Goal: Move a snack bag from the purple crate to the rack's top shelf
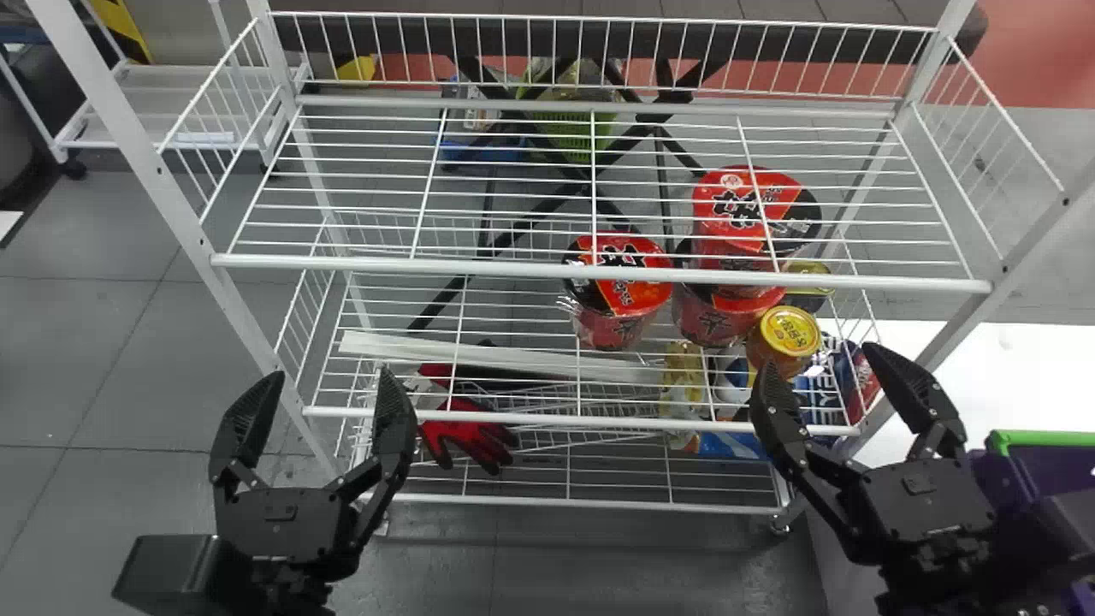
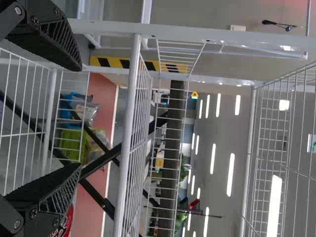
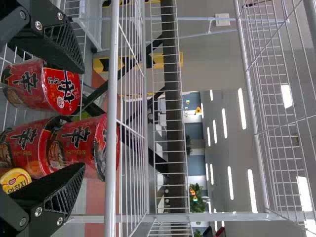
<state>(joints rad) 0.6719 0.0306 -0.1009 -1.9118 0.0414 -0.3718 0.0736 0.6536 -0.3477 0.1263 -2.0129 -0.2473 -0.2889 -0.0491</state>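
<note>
both grippers are held well apart-fingered w/ nothing in them: the right gripper (image 1: 821,359) is placed in front of the rack's right half, nr the yellow-lidded tub (image 1: 789,332), the left gripper (image 1: 332,381) at the rack's left end. the snack bag is presumed, per the task, to be in the purple crate (image 1: 1009,481) at the far right, so the reach is prob. next, & w/ the right arm. if the swing is made too tight, the right post (image 1: 937,346) could be clipped, b/c it's passed closely by the fingers; w/ a fwd drift, the tub or the stacked red noodle cups (image 3: 81,140) under the top shelf (image 1: 590,271) might be knocked. at the crate, the green rim (image 1: 1048,438) could be struck if entry is made too low or off-centre. if only a corner is pinched, the bag could be lost on the lift, b/c loose film tends to slip; if over-squeezed, contents could be crushed. on the way up, the front rail could be caught by a sagging bag, & w/ no fence in front, a shallow release could be followed by a fall.
</note>
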